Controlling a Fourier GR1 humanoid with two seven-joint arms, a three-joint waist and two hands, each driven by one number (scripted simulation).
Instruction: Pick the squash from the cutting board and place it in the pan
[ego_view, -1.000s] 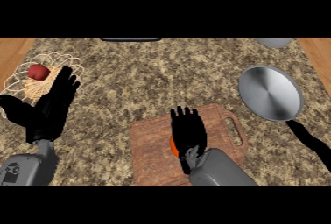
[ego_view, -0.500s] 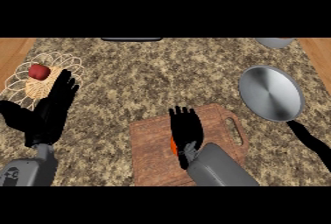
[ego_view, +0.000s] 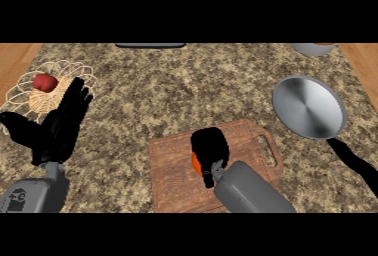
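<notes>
speckled brown granite counter (ego_view: 192, 85) fills the view — pale wood strips (ego_view: 15, 55) at both sides.

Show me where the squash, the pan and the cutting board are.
squash (ego_view: 196, 163), head view: orange sliver beside the right hand.
pan (ego_view: 308, 106), head view: middle of its inner surface.
cutting board (ego_view: 171, 172), head view: bare wood at left.

Cutting board (ego_view: 177, 172) at counter's (ego_view: 184, 90) near edge, squash (ego_view: 196, 163) on it (under right hand (ego_view: 210, 150)); pan (ego_view: 308, 106) toward right edge; wire basket (ego_view: 37, 92) at left edge.
</notes>
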